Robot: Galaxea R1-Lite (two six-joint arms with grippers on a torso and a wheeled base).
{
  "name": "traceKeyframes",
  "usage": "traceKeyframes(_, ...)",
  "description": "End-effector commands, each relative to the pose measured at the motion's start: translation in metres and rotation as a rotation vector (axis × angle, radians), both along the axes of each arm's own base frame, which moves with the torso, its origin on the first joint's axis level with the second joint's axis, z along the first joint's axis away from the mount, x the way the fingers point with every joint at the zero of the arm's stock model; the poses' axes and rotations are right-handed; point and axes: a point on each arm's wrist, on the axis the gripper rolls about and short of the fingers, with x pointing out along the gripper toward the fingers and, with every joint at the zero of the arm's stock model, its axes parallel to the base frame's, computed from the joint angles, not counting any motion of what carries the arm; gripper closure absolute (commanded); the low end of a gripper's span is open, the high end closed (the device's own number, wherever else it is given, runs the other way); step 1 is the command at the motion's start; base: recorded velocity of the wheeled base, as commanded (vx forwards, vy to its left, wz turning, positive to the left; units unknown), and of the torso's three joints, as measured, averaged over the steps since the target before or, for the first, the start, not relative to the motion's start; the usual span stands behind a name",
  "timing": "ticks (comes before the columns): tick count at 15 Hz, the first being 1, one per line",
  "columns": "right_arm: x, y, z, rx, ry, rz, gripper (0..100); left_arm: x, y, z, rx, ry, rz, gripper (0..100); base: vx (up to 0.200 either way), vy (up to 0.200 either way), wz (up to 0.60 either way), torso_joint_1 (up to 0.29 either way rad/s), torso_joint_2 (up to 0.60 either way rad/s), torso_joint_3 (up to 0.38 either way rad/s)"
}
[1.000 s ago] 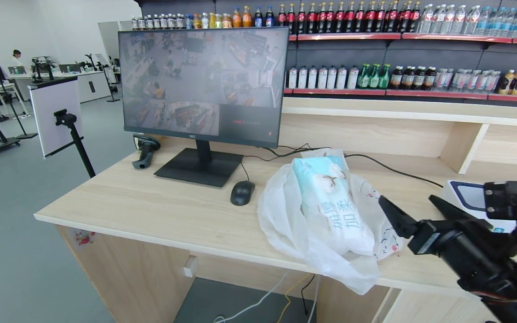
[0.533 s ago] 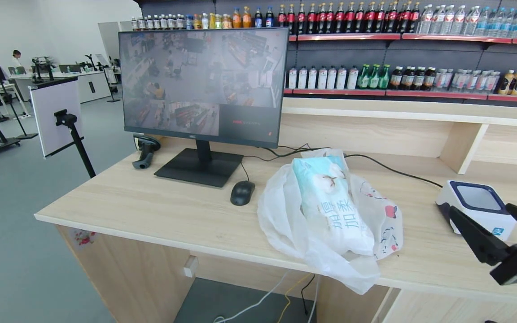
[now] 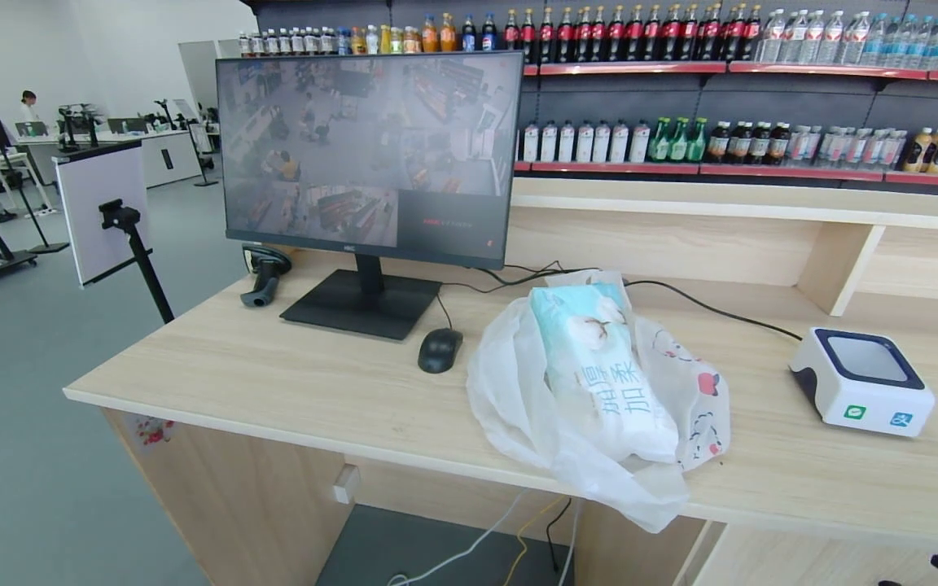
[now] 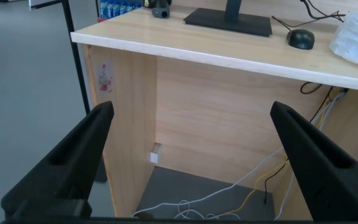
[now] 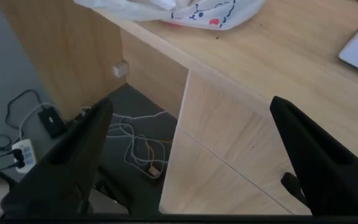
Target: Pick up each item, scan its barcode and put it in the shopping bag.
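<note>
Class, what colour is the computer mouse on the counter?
The mouse is black, clearest in the head view.

Bright, even light fell from above. Glare washed out the monitor (image 3: 367, 155) screen at eleven o'clock. Soft, faint shadows lay under the bag (image 3: 510, 391) and mouse (image 3: 440, 350). Shelves (image 3: 762, 171) at one o'clock bowed with wide-angle distortion.

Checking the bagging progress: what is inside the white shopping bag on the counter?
A blue-and-white soft pack lies in the shopping bag, plainly visible. Anything under it is covered by pack and plastic.
</note>
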Motion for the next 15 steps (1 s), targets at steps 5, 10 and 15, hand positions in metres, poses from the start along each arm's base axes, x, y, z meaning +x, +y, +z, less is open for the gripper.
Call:
traceKeyframes(5, -0.034, -0.023, -0.023, 0.109, -0.064, 0.048, 0, 0.0, 0.0, 0.0, -0.003, 0.0, 0.0, 0, 0.0, 0.0, 0.0, 0.0, 0.0, 0.0)
traceKeyframes(10, -0.034, -0.019, -0.027, 0.158, -0.033, -0.33, 0, 0.0, 0.0, 0.0, -0.001, 0.0, 0.0, 0, 0.0, 0.0, 0.0, 0.0, 0.0, 0.0)
traceKeyframes(15, -0.05, -0.016, -0.031, 0.196, -0.231, -0.542, 0, 0.0, 0.0, 0.0, -0.003, 0.0, 0.0, 0, 0.0, 0.0, 0.0, 0.0, 0.0, 0.0)
